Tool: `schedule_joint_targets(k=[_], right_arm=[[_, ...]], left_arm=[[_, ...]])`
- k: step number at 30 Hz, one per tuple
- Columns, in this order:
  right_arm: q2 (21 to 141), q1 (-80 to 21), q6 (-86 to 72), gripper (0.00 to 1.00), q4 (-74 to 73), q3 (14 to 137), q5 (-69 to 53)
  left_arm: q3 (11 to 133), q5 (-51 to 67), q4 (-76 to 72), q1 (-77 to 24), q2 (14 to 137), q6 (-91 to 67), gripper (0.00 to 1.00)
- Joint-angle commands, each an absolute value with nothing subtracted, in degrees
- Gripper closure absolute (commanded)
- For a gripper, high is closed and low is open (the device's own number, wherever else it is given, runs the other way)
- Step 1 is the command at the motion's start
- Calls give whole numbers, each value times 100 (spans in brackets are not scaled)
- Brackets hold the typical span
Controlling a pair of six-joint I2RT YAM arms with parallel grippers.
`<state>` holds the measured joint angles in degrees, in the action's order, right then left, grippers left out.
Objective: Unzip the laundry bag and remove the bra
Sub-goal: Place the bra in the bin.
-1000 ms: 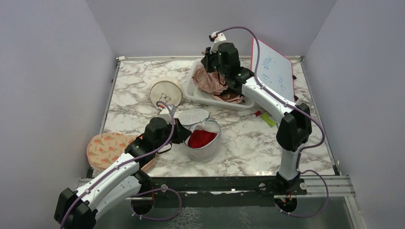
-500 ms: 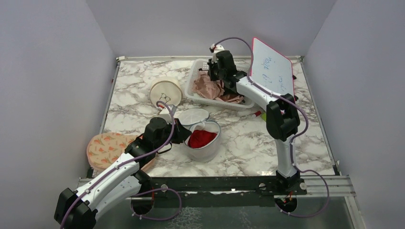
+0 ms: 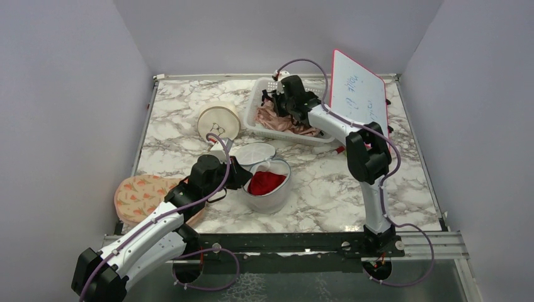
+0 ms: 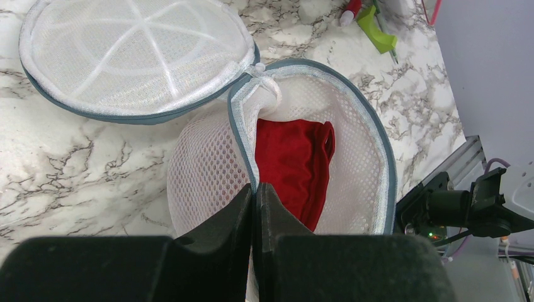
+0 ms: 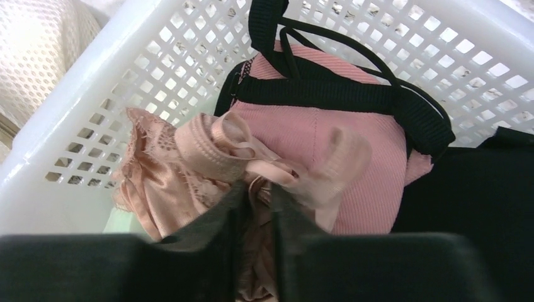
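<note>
Lowered since the earlier frame, the right tool [image 5: 257,190] is set in the white basket [image 5: 94,126], jaws a slit apart around the peach bra [image 5: 214,148]; whether it is gripped cannot be told. The unzipped laundry bag [image 4: 201,163] is pinched at its rim by the closed left tool [image 4: 255,192] on the counter [image 3: 327,182]. A grasp seems in hand: wider opening is called for.

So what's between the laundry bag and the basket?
Top view: between laundry bag and basket lie the bag's opened lid and bare table.

Left hand [image 3: 244,177] at laundry bag [image 3: 268,200] rim
</note>
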<state>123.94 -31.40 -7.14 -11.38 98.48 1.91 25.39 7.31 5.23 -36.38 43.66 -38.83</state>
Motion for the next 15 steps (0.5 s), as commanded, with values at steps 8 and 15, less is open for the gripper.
schedule_joint_targets(k=[8, 15], right_arm=[[10614, -3133, -374, 38, -1911, 8962, 243], [9152, -3144, -978, 19, -1760, 7969, -1035]], left_arm=[[2761, 765, 524, -3647, 4325, -3781, 100], [2785, 769, 548, -3643, 4355, -3788, 100]])
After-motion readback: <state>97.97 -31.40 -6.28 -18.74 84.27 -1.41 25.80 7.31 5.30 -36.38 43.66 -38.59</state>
